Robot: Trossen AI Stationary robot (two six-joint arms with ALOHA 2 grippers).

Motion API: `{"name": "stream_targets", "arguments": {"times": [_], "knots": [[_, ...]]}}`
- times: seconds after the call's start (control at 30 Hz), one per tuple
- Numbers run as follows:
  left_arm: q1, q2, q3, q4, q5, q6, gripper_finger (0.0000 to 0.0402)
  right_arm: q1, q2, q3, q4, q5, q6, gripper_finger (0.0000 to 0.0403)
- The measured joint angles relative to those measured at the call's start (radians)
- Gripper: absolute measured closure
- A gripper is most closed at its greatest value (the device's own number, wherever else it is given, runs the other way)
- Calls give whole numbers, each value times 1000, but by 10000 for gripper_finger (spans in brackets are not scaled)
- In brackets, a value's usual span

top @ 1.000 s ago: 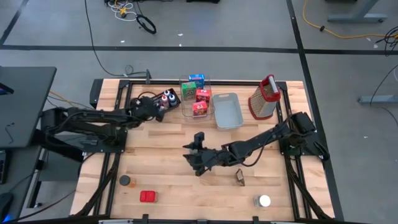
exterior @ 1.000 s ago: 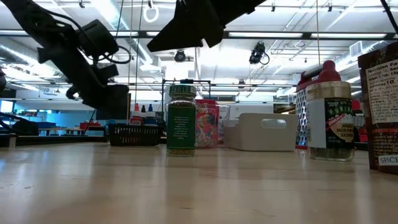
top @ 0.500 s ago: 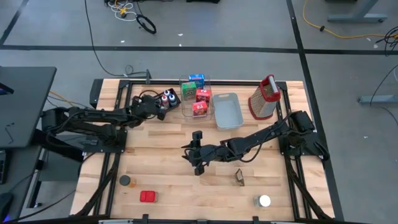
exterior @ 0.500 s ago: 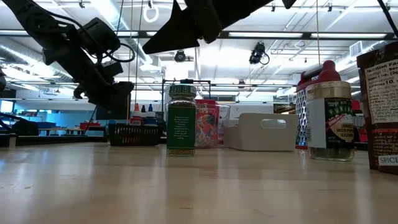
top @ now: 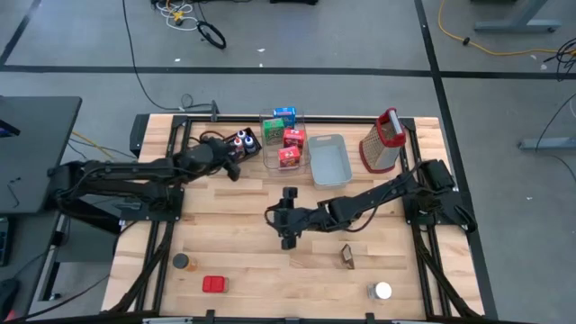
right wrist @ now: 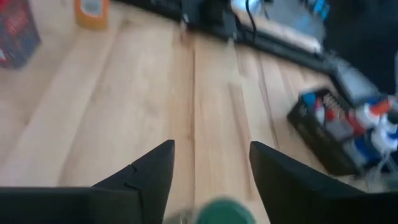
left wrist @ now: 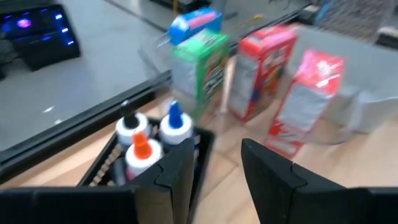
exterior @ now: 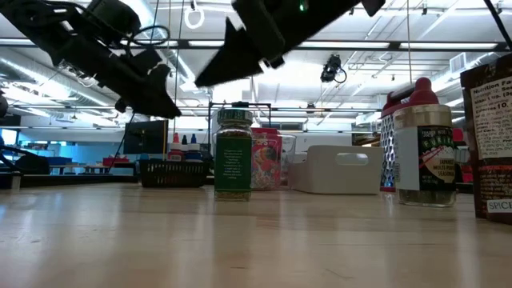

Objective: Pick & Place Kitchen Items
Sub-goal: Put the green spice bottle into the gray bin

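Note:
A spice jar (top: 289, 193) with a green label stands upright mid-table (exterior: 234, 152). My right gripper (top: 284, 221) hovers open just near of it and higher (exterior: 240, 48). The jar's green cap (right wrist: 229, 211) shows low between its fingers, untouched. My left gripper (top: 223, 163) is open and empty, raised beside the black basket (top: 236, 144) of small coloured-cap bottles (left wrist: 146, 140). Green, red and blue boxes (left wrist: 261, 68) stand in the clear bin (top: 283, 137). A small jar (top: 182, 261), red box (top: 214, 284), brown packet (top: 347, 257) and white-lidded can (top: 382, 291) rest near the table's near edge.
The grey-blue tray (top: 328, 159) sits right of the clear bin, and the metal grater with a red handle (top: 381, 139) stands near the far right corner. Bare wood lies between the spice jar and the near-edge items.
My left gripper has risen from beside the black basket and tipped downward. My right gripper has barely moved, staying open. The jar has not moved.

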Motion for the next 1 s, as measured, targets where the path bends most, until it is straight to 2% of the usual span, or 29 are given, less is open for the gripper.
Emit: {"name": "stream_targets", "arguments": {"times": [0.27,0.37,0.53,0.83,1.0], "knots": [[0,-50,0,1,21,4,260,-65,0,0,-119,-3,188,132],[0,-50,0,0,22,4,260,-93,-1,1,-140,-82,272,122],[0,-49,0,0,22,4,260,-114,-2,1,-148,-203,322,120],[0,-49,0,-5,22,5,260,-115,0,0,-154,-210,335,124],[0,-49,0,-6,22,5,260,-115,0,0,-250,-210,376,124]]}}
